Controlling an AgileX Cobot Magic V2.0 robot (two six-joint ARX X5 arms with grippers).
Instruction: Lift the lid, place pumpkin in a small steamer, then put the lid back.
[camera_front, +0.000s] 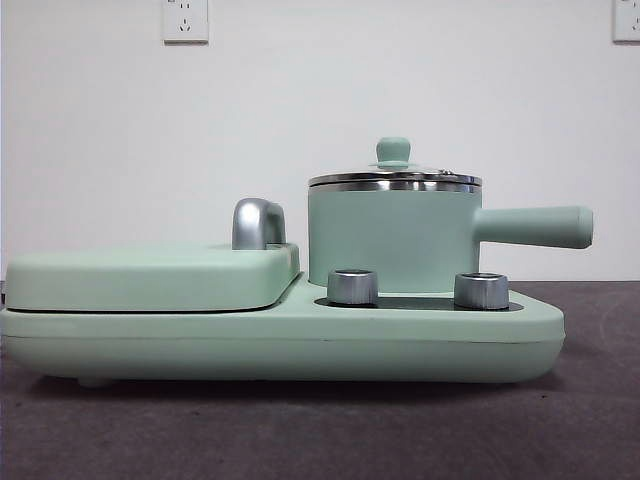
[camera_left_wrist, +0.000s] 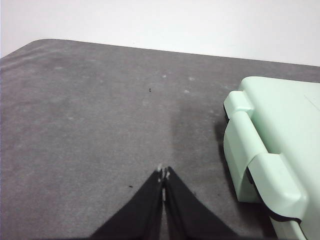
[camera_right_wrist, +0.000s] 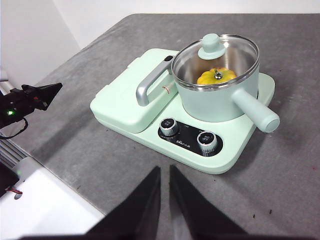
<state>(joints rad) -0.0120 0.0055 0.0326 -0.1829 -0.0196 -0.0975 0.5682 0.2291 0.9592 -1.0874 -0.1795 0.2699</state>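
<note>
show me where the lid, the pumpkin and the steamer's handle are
the lid (camera_right_wrist: 212, 47): right wrist view, on its mint-green knob.
the pumpkin (camera_right_wrist: 216, 76): right wrist view, on its yellow top seen through the glass.
the small steamer (camera_front: 535, 226): front view, on its long side handle.

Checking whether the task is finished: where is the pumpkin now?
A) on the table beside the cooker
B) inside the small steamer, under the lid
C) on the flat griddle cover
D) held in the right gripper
B: the right wrist view shows the pumpkin through the glass lid seated on the small steamer.
</note>
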